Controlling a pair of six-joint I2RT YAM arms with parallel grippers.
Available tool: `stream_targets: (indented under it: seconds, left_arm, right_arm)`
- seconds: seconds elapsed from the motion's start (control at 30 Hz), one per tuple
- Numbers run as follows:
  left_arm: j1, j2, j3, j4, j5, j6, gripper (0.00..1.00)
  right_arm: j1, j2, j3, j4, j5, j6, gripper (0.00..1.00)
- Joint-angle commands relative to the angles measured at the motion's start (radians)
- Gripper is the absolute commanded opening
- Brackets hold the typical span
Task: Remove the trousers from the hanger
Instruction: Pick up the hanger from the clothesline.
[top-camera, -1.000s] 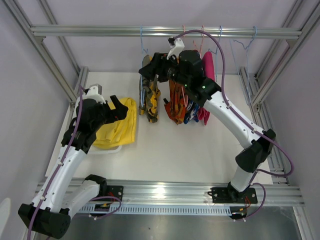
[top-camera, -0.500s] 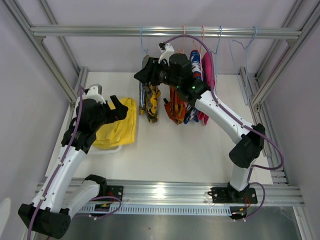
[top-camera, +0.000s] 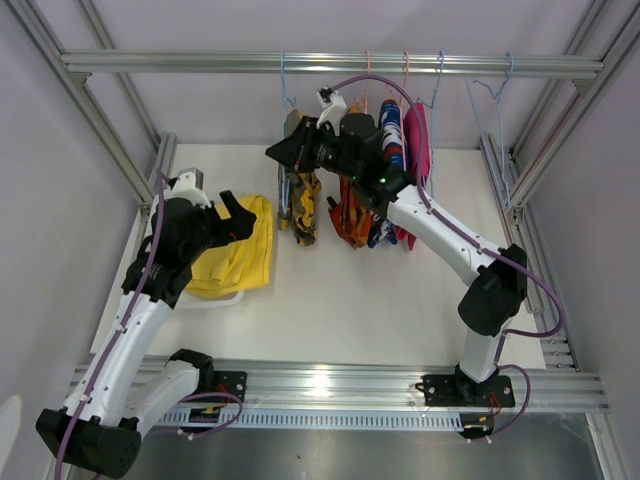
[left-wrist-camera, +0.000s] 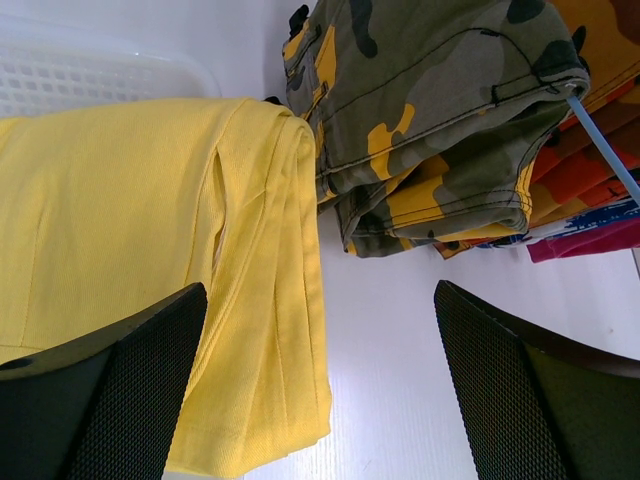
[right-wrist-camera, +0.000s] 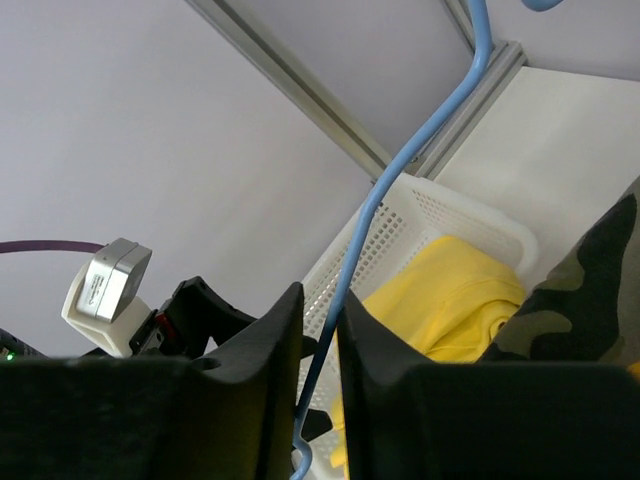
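Top view: bright, even, diffuse light from overhead. Hot glare patch on near rail (top-camera: 320, 381). Faint soft shadows on white counter (top-camera: 340, 290) below camouflage trousers (top-camera: 300, 205). Frame bars bow slightly toward picture edges. Left wrist view: yellow trousers (left-wrist-camera: 120, 220) crisp, weave readable; counter nearly blown out. Right wrist view: right pincer (right-wrist-camera: 319, 312) fingers (right-wrist-camera: 250, 400) dark, underexposed, soft; blue hanger wire (right-wrist-camera: 400, 170) fairly sharp

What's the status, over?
Left gripper open over plain yellow trousers in white mesh basket. Right gripper shut on blue wire hanger carrying olive-yellow camouflage trousers. Orange patterned trousers close beside.
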Motion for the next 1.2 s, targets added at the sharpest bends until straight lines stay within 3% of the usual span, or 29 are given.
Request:
stream_targets:
  seconds: [0.0,0.17,0.4,0.87,1.17]
  left_arm:
    - [0.010,-0.019,0.001,0.030,0.026,0.006,0.99]
    - [0.010,-0.022,0.001,0.030,0.027,0.006,0.99]
    - [0.010,-0.024,0.001,0.030,0.030,0.004,0.99]
    - [0.010,-0.022,-0.001,0.030,0.024,0.007,0.99]
    - [0.010,-0.024,-0.002,0.028,0.019,0.010,0.99]
  right_arm:
    - [-0.003,-0.022,-0.008,0.097,-0.025,0.040,0.18]
    - [-0.001,-0.023,-0.011,0.116,-0.040,0.054,0.00]
    - [-0.001,-0.045,0.007,0.116,-0.048,0.050,0.00]
    - [0.023,-0.027,0.312,-0.079,-0.008,-0.041,0.00]
    - [0.023,-0.023,0.372,-0.093,0.018,-0.052,0.00]
